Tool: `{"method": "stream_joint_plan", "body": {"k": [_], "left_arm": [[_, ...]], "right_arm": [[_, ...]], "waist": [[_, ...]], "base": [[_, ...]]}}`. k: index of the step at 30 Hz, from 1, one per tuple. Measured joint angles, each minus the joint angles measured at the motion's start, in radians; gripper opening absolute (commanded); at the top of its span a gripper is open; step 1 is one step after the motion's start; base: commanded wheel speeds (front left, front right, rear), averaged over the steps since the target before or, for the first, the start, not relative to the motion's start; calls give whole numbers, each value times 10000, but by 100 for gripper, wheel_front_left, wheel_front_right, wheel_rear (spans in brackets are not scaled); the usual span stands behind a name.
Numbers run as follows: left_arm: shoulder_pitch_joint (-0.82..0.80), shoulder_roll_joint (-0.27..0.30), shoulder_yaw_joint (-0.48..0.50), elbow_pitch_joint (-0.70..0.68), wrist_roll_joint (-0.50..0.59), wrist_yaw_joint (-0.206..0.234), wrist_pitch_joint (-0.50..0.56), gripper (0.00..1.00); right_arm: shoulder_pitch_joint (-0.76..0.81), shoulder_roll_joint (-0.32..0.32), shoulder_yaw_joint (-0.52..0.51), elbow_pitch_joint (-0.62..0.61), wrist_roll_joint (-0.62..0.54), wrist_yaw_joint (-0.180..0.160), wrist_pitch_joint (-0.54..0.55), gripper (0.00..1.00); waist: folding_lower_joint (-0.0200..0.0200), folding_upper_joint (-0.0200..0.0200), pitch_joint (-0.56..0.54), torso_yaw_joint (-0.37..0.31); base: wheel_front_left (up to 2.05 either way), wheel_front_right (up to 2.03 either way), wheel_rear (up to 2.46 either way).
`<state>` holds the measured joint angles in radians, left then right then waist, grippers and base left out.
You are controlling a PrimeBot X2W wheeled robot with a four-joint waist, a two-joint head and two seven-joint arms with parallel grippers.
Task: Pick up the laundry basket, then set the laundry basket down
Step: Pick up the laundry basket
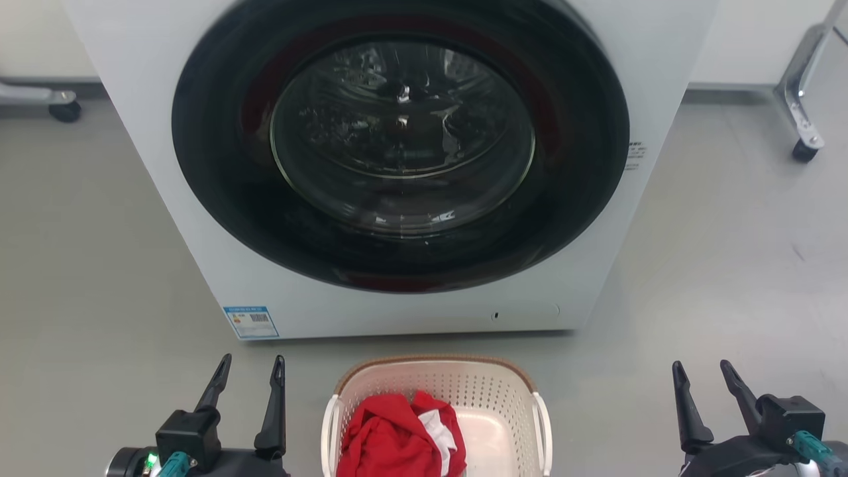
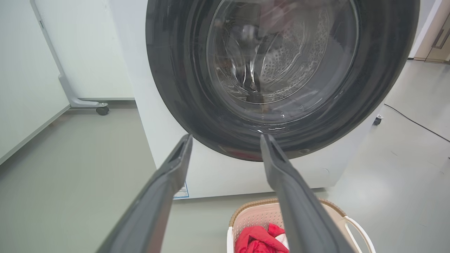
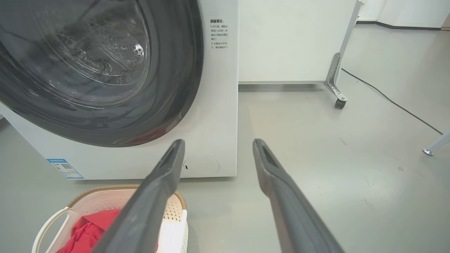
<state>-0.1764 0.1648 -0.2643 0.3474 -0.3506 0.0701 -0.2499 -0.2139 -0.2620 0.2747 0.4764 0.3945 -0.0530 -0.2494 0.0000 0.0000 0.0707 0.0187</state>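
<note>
Grey floor [image 1: 79, 265] runs up to a washer [image 1: 132, 132] in the head view. The basket [image 1: 490, 397] stands just before it, holding red cloth [image 1: 384, 437], between the left hand [image 1: 252, 361] and right hand [image 1: 701, 364], both open and empty. Left wrist view: hand spread, basket lower right. Right wrist view: hand spread, basket lower left.

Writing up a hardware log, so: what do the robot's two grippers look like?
The left gripper and right gripper each have two long, dark, tapering fingers on a blocky black base, with a teal connector at each wrist. A green light glows beside the left one's base.
</note>
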Motion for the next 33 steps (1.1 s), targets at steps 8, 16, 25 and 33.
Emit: {"method": "stream_joint_plan", "body": {"k": [8, 16, 25, 33], "left_arm": [[-205, -90, 42, -54, -2, -12, 0, 100], [-756, -301, 35, -52, -2, -102, 0, 100], [-1508, -430, 67, -29, -2, -188, 0, 100], [-2224, -497, 203, 56, -17, -360, -19, 100]], "right_arm": [[-283, 38, -19, -142, -84, -4, 0, 100], [-738, 69, -23, -232, -184, -10, 0, 100], [-1325, 96, -42, -435, -274, -56, 0, 100], [-1850, 138, -86, -552, -334, -92, -2, 100]], "waist": [[1, 1, 1005, -4], [2, 1, 2139, 7], [2, 2, 3466, 52], [1, 2, 4660, 109]], "base": [[0, 0, 0], [0, 0, 0], [0, 0, 0], [0, 0, 0]]}}
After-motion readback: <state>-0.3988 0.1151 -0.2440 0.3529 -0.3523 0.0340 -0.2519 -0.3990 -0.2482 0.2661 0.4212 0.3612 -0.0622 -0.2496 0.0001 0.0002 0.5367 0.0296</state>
